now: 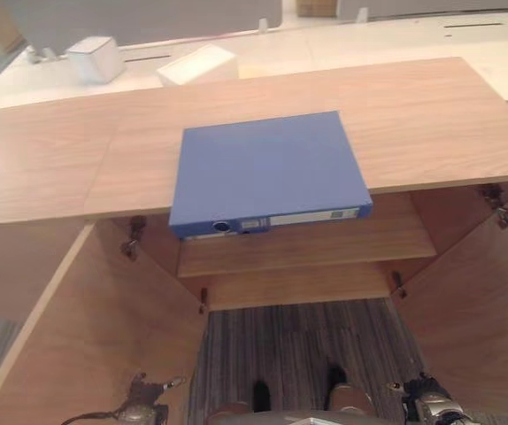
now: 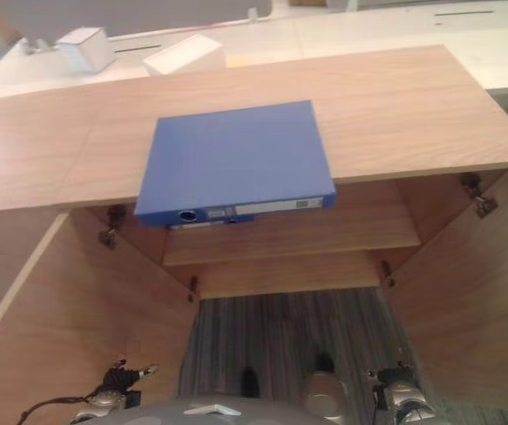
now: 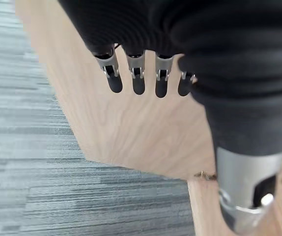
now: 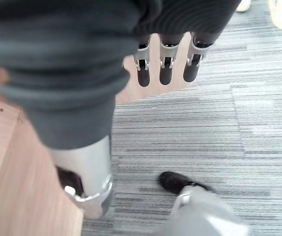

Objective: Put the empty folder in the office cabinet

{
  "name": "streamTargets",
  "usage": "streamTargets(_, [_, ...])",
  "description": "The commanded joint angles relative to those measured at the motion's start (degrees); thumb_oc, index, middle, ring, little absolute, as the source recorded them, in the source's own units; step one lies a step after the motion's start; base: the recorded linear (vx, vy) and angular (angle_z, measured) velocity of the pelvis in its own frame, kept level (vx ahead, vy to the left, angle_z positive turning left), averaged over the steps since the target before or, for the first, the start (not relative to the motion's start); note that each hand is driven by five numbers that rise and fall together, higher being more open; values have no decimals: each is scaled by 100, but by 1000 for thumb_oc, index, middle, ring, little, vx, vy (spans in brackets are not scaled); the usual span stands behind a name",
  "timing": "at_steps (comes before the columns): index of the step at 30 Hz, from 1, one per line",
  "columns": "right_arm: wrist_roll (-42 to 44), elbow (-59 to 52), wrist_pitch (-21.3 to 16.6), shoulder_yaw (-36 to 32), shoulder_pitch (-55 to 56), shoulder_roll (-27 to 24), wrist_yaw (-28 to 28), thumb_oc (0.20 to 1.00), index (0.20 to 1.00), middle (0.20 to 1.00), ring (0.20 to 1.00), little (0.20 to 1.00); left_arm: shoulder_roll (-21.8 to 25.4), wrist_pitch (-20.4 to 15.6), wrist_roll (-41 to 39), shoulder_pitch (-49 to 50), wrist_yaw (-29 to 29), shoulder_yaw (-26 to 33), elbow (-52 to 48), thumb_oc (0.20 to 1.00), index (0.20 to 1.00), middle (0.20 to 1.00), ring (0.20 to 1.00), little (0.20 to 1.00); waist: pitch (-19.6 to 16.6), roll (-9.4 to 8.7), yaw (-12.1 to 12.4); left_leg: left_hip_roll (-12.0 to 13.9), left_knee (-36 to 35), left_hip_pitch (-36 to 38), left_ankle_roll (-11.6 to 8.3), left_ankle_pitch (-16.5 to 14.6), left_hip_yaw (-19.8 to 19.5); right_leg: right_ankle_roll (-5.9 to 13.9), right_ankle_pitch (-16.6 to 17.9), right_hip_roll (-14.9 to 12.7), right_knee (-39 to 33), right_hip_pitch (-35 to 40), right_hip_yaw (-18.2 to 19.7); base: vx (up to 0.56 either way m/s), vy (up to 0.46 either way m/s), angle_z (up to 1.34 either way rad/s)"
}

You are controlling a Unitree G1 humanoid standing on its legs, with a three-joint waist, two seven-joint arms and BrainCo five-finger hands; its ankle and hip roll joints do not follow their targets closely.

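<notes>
The blue folder (image 1: 267,168) lies flat on the wooden top of the office cabinet (image 1: 431,115), its labelled spine jutting over the front edge. Below it the cabinet stands open, with another blue folder on the shelf (image 1: 325,243) inside. My left hand (image 1: 141,409) hangs low beside the open left door (image 1: 103,328), far below the folder. In the left wrist view its fingers (image 3: 137,78) are straight and hold nothing. My right hand (image 1: 433,404) hangs low by the open right door (image 1: 475,301). The right wrist view shows its fingers (image 4: 165,66) straight above the carpet, holding nothing.
Both cabinet doors swing out toward me and flank a strip of grey striped carpet (image 1: 298,345). Behind the cabinet, a pale desk carries two white boxes (image 1: 95,57) (image 1: 198,65).
</notes>
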Motion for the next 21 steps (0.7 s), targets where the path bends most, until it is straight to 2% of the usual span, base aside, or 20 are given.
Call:
streamTargets(1, [234,180,-147,96,-209,-53,-158,1000,1000,1000,1000,1000,129,-205,-351,54,206,65,82,1000,1000,1000,1000,1000,-287,-227,13,-15,-62,-183,-314,-446,-420,66,266,221,-1157,146,-11,10,-80,-13])
streamTargets(2, [198,191,-144,78,-107,-61,-189,1000,1000,1000,1000,1000,67,-268,-436,241,231,74,-353,1000,1000,1000,1000,1000,-389,-268,40,-7,-62,-159,-339,-461,-413,61,242,258,-1330,334,-104,25,-58,-5])
streamTargets(10, [102,465,-55,-78,63,-124,-310,1000,1000,1000,1000,1000,-60,-250,-456,284,321,-59,-645,1000,1000,1000,1000,1000,-452,-309,4,48,-62,-132,-417,-397,-506,17,156,295,-1349,478,-217,-15,-20,8])
streamTargets(13, [11,654,11,-165,218,-132,-350,1000,1000,1000,1000,1000,-19,-267,-470,384,447,-18,-1222,1000,1000,1000,1000,1000,-492,-345,17,99,-62,-82,-454,-373,-550,-13,112,300,-1349,592,-276,8,-27,12])
streamTargets(16, [6,728,25,-290,349,-87,-407,1000,1000,1000,1000,1000,137,-306,-4,669,654,64,-2426,1000,1000,1000,1000,1000,-516,-390,71,146,-62,-35,-479,-366,-602,-25,73,302,-1324,668,-323,10,-15,9])
streamTargets(17, [6,727,25,-288,354,-85,-408,1000,1000,1000,1000,1000,138,-296,0,682,655,67,-2443,1000,1000,1000,1000,1000,-517,-391,68,146,-62,-32,-479,-366,-603,-25,72,302,-1325,672,-324,0,0,0])
streamTargets(19, [15,755,23,-362,436,-43,-446,1000,1000,1000,1000,1000,168,-362,238,853,876,241,-2965,1000,1000,1000,1000,1000,-525,-430,111,168,-62,-1,-486,-369,-626,-24,50,303,-1318,724,-349,11,-19,5])
streamTargets(21, [14,746,33,-397,518,-7,-451,1000,1000,1000,1000,1000,112,-417,140,1046,1031,510,-3392,1000,1000,1000,1000,1000,-533,-455,140,185,-62,36,-491,-369,-625,-26,28,302,-1317,770,-362,6,-6,2])
